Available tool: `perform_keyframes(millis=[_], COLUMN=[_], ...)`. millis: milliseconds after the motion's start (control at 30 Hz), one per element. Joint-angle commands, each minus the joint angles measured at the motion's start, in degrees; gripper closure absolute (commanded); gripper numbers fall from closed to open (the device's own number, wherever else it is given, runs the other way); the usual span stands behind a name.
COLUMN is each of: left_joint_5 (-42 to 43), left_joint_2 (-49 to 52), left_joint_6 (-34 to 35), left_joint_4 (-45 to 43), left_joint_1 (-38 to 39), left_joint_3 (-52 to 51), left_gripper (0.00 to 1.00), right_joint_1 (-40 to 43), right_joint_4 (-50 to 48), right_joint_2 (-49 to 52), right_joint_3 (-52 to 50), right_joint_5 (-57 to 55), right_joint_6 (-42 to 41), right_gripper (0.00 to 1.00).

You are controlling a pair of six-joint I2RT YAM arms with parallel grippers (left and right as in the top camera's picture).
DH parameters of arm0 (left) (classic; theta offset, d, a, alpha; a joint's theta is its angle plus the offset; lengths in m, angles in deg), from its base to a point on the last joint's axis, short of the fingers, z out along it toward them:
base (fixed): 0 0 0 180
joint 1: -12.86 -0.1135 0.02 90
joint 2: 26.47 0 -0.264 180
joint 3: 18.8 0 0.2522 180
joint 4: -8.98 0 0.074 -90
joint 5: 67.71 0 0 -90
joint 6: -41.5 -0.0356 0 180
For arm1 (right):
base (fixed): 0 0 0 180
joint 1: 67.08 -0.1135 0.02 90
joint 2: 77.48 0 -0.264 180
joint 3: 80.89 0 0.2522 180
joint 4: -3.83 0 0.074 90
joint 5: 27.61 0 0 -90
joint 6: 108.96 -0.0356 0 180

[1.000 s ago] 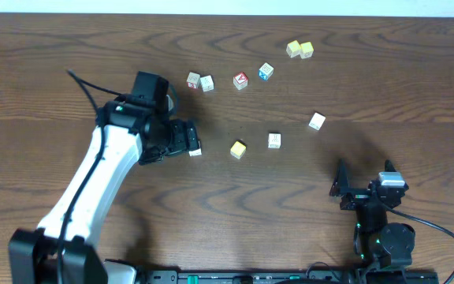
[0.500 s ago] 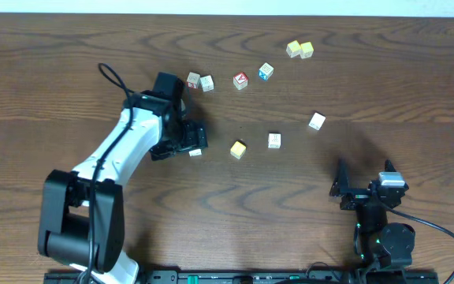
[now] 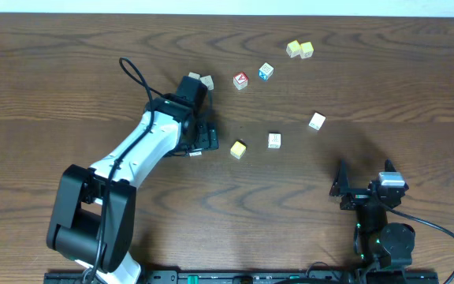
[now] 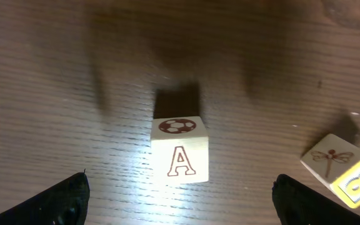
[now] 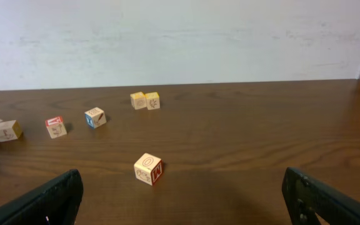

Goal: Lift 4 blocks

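Observation:
Ten small wooden blocks lie on the table. One whitish block with a red letter A (image 4: 180,159) sits just ahead of my left gripper (image 4: 181,199), between its wide open fingers and touching neither. From overhead only a sliver of that block (image 3: 195,153) shows under the left gripper (image 3: 199,142). Just to its right is the yellow-topped block (image 3: 238,149) (image 4: 344,172). Two more whitish blocks (image 3: 274,140) (image 3: 317,121) lie further right. My right gripper (image 3: 365,184) (image 5: 181,190) stands open and empty near the front edge, facing the O and M block (image 5: 149,169).
At the back lie a red-faced cube (image 3: 240,80), a blue-faced cube (image 3: 266,71), a pale yellow-green pair (image 3: 299,50) and a whitish cube (image 3: 206,81) beside the left arm (image 3: 144,146). The table's far edge meets a white wall (image 5: 180,37).
My left arm has swung right and its gripper has shifted right over the A block. It now covers a cube at the back. The right arm has not moved.

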Motion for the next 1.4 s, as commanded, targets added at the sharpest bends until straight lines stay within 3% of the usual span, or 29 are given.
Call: perform_keyframes(millis=[0, 1100, 1233, 1367], left_joint_5=[-6.4, -4.55, -3.98, -4.0], left_joint_2=[0.87, 7.48, 7.5, 7.5], left_joint_6=[3.34, 5.2, 5.22, 5.2], left_joint_4=[-0.26, -3.23, -3.82, -3.78], left_joint_1=[0.68, 1.03, 1.07, 1.42], left_joint_3=[0.63, 0.57, 0.57, 0.57], left_gripper=[0.07, 0.16, 0.37, 0.41], right_joint_1=[0.66, 0.66, 0.66, 0.66], right_joint_4=[0.24, 0.24, 0.24, 0.24], right_joint_2=[-0.31, -0.28, -0.28, -0.28], right_joint_3=[-0.04, -0.04, -0.04, -0.04], right_joint_5=[-0.35, -0.35, -0.35, -0.37], right_joint_6=[0.68, 0.68, 0.68, 0.68], right_gripper=[0.01, 0.01, 0.01, 0.01])
